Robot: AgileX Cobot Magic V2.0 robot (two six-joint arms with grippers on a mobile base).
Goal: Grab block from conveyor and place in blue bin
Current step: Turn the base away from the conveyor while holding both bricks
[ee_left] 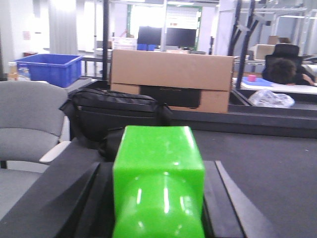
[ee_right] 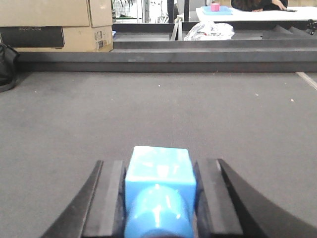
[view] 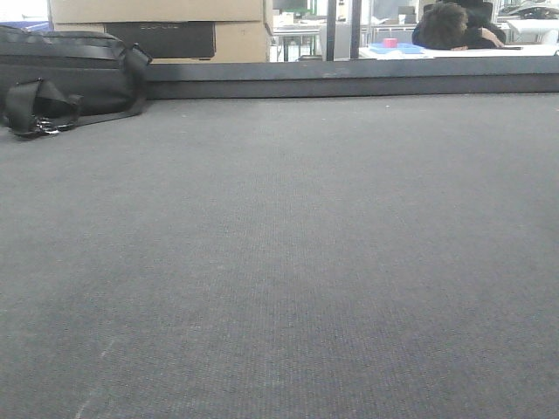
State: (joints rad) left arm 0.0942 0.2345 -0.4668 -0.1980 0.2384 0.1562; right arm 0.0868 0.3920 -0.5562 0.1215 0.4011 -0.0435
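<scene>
In the left wrist view a glossy green block (ee_left: 158, 148) fills the space between the black jaws, and my left gripper (ee_left: 158, 167) is shut on it, held above the conveyor's edge. The blue bin (ee_left: 49, 69) stands far off at the upper left, behind a grey chair. My right gripper (ee_right: 158, 161) is shut on a light blue block (ee_right: 158, 173), low over the grey woven conveyor (ee_right: 148, 109). The front view shows only bare conveyor (view: 288, 262); neither gripper nor any block appears there.
A black bag (view: 61, 74) lies at the belt's far left, with a cardboard box (ee_left: 171, 82) behind it. A dark rail (view: 349, 83) borders the far side. The grey chair (ee_left: 27, 119) stands left of the belt. A person sits at a white desk (ee_left: 282, 69) beyond.
</scene>
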